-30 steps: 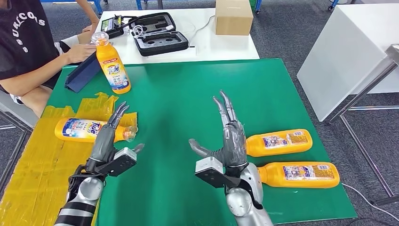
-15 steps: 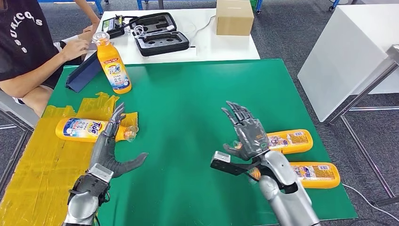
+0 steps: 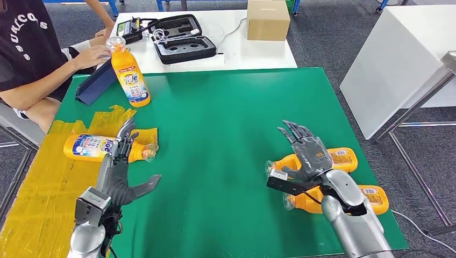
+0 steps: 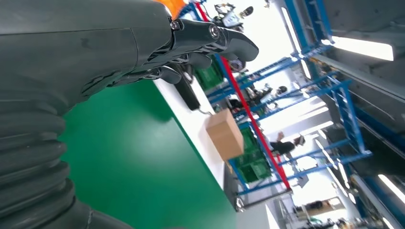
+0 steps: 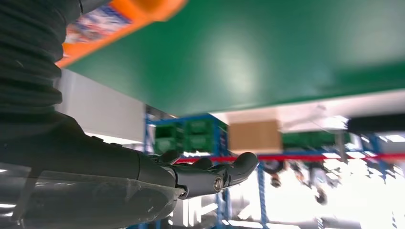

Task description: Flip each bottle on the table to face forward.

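Observation:
Two orange bottles lie on their sides at the right of the green table (image 3: 226, 107), one farther (image 3: 339, 157) and one nearer (image 3: 368, 198), caps pointing left. My right hand (image 3: 307, 156) hovers over their neck ends, fingers spread, holding nothing. In the right wrist view the orange bottle (image 5: 119, 19) shows beyond that hand (image 5: 205, 176). A third bottle (image 3: 86, 147) lies on yellow tape at the left. My left hand (image 3: 118, 166) reaches over its neck, thumb spread wide. A fourth bottle (image 3: 129, 72) stands upright at the far left.
A person (image 3: 32, 54) sits at the far left, one hand (image 3: 94, 54) near the standing bottle's cap. A blue folder (image 3: 94, 83) lies beside it. On the white table behind are a black case (image 3: 183, 37) and a cardboard box (image 3: 267, 19). A white table (image 3: 398, 59) stands right.
My right hand has swung right and down from the table's middle to above the two right bottles. My left hand has turned, thumb out, fingers over the left bottle's neck.

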